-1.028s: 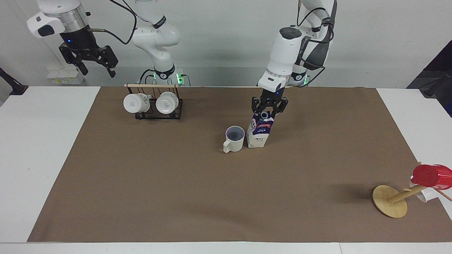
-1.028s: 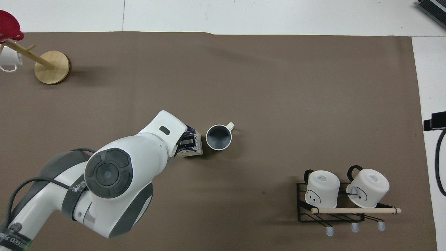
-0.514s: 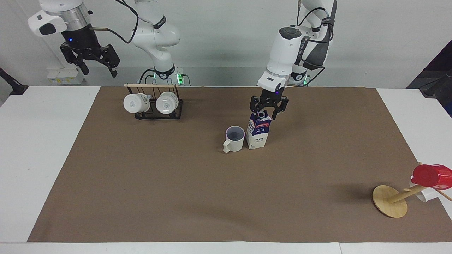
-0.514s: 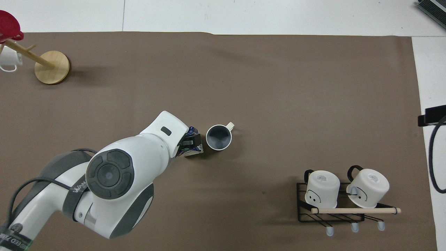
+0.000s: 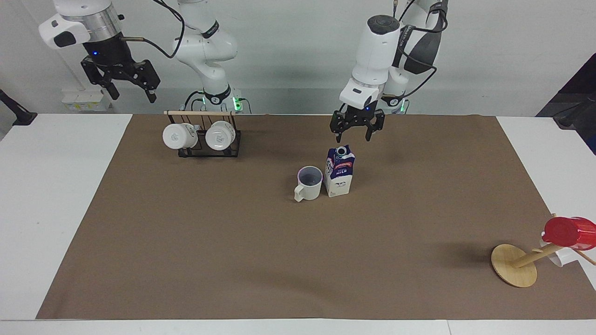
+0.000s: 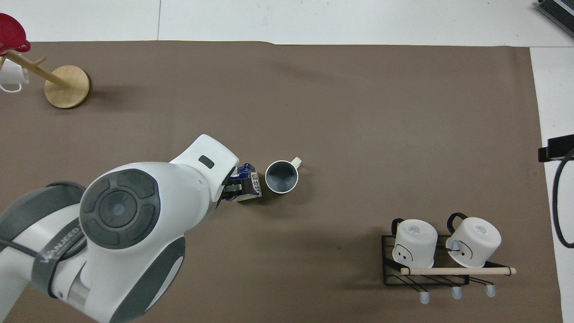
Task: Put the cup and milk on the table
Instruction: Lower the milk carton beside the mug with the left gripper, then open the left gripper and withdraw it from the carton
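Note:
The milk (image 5: 340, 171) stands upright on the brown sheet of the table (image 5: 233, 260), a small blue-and-white carton with a white cap. The cream cup (image 5: 308, 183) stands right beside it, toward the right arm's end, handle pointing away from the robots. My left gripper (image 5: 353, 138) hangs open a little above the carton's top, touching nothing. From overhead, the left arm covers most of the milk (image 6: 249, 185), while the cup (image 6: 281, 176) shows whole. My right gripper (image 5: 132, 97) waits open and empty, high over the table's edge near the mug rack.
A black wire rack (image 5: 209, 151) holding two white mugs (image 5: 179, 136) stands near the robots toward the right arm's end. An upright wooden mug tree (image 5: 513, 265) with a red cup (image 5: 568, 231) stands at the corner toward the left arm's end.
My left gripper opened, let go of the milk and rose straight up off it. The carton settled upright beside the cup. The right gripper barely shifted.

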